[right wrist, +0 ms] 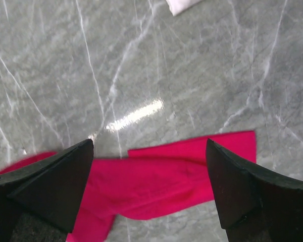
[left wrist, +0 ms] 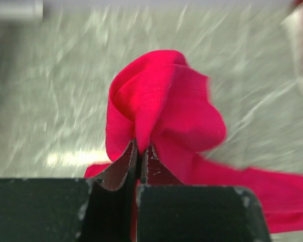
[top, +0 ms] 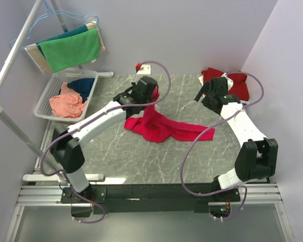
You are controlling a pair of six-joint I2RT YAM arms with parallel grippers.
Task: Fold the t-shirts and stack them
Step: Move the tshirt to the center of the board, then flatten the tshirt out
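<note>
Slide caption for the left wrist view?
Left gripper shut on bunched bright pinkish-red cotton t-shirt over grey marble table.

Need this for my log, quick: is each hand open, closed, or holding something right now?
Left hand: closed, holding a bunched fold of the red shirt.
Right hand: open, holding nothing.

The maroon t-shirt (top: 242,86) lies partly hidden behind the right arm (top: 239,114).

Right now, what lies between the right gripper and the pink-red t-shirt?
Nothing: the right wrist view shows only open air between the right gripper and the pink-red t-shirt on the marble table.
</note>
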